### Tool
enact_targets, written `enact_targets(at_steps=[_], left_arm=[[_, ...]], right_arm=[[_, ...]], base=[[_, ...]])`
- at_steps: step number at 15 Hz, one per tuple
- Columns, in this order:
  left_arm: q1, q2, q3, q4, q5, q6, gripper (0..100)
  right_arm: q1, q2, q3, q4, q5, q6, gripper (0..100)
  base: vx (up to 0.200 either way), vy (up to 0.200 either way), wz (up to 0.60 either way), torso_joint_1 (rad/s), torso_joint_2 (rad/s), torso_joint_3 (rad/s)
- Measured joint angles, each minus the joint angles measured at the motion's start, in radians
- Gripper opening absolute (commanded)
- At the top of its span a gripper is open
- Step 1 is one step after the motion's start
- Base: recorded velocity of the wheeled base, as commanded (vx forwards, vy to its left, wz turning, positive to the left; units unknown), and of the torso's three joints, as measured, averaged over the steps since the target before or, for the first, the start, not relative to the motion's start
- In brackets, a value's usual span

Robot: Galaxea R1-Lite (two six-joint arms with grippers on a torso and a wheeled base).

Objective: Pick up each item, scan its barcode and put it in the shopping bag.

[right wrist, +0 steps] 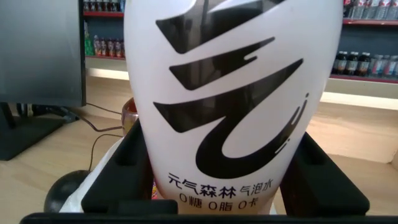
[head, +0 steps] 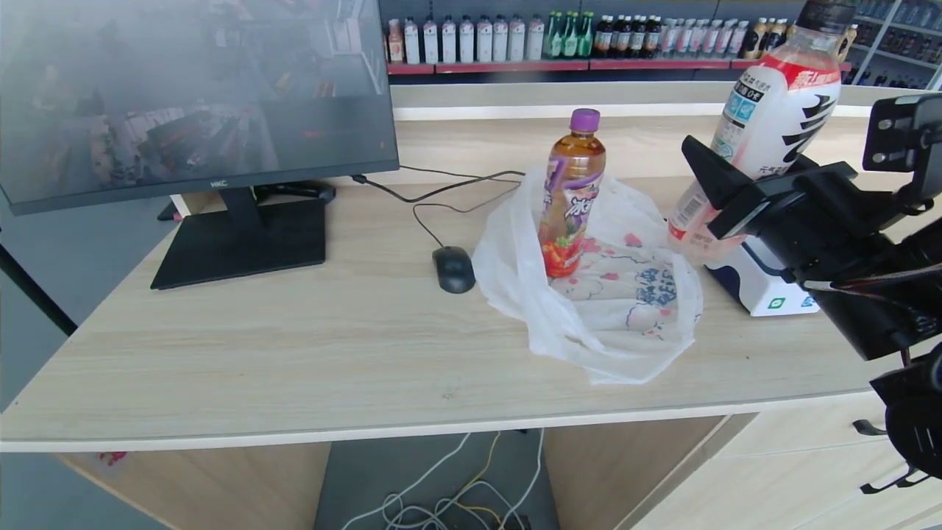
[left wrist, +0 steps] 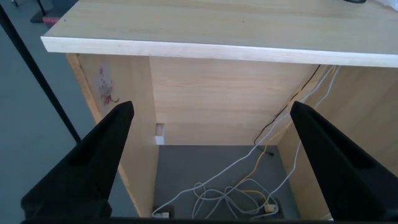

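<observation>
My right gripper [head: 765,195] is shut on a large white-labelled drink bottle [head: 765,125], holding it tilted above the right side of the table, over the white scanner box [head: 765,287]. That same white bottle [right wrist: 224,99] sits close up between the black fingers [right wrist: 118,168] in the right wrist view. A purple-capped tea bottle [head: 570,199] stands upright inside the white plastic shopping bag [head: 611,294] at mid-table. Lower down, in front of the table's edge, my left gripper [left wrist: 208,162] is open and holds nothing.
A monitor [head: 191,96] on its stand fills the left back of the wooden table [head: 257,353], with a black mouse [head: 452,269] and cable beside the bag. Loose cables [left wrist: 236,193] lie under the table. Shelves of bottles [head: 589,37] line the back wall.
</observation>
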Motion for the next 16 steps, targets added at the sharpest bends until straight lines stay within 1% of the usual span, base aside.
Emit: enact_targets(at_steps=[3, 8, 12, 16], left_arm=[[0.000, 0.000, 0.000, -0.001, -0.001, 0.000, 100], [0.001, 0.000, 0.000, -0.001, 0.000, 0.000, 100], [0.000, 0.000, 0.000, -0.001, -0.001, 0.000, 100], [0.000, 0.000, 0.000, -0.001, 0.000, 0.000, 100]], right_arm=[[-0.004, 0.007, 0.009, 0.000, -0.002, 0.000, 0], [-0.052, 0.055, -0.001, -0.001, -0.002, 0.001, 0], [-0.051, 0.132, -0.051, 0.000, -0.001, 0.001, 0], [-0.034, 0.183, -0.070, 0.000, 0.001, 0.002, 0]], base=[[0.000, 0.000, 0.00, 0.000, 0.00, 0.000], [0.000, 0.000, 0.00, 0.000, 0.00, 0.000], [0.000, 0.000, 0.00, 0.000, 0.00, 0.000], [0.000, 0.000, 0.00, 0.000, 0.00, 0.000]])
